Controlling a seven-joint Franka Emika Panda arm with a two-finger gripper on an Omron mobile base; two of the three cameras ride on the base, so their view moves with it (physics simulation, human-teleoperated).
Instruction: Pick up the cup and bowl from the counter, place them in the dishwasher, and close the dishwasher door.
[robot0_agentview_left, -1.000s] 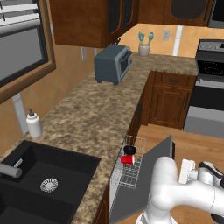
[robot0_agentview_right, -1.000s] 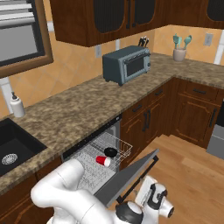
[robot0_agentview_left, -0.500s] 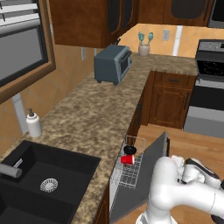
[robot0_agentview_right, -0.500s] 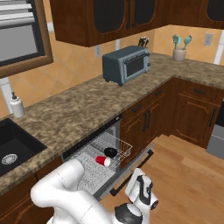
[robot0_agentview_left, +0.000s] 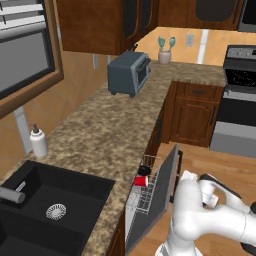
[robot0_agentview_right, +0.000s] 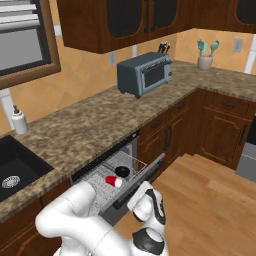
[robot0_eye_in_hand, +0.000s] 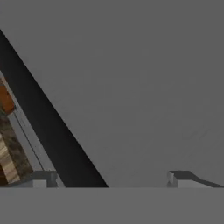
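With the cup (robot0_agentview_right: 113, 181) and bowl (robot0_agentview_right: 122, 171) already racked, only the half-raised dishwasher door (robot0_agentview_left: 161, 192) remains; the end effector (robot0_eye_in_hand: 109, 177) presses it, fingers apart, empty.

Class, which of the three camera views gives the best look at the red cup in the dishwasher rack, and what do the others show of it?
The right base view: the cup lies on its side in the rack, seen whole beside the bowl. In the left base view it is at the counter edge, clear of the raised dishwasher door. The hand view faces the grey door panel up close.
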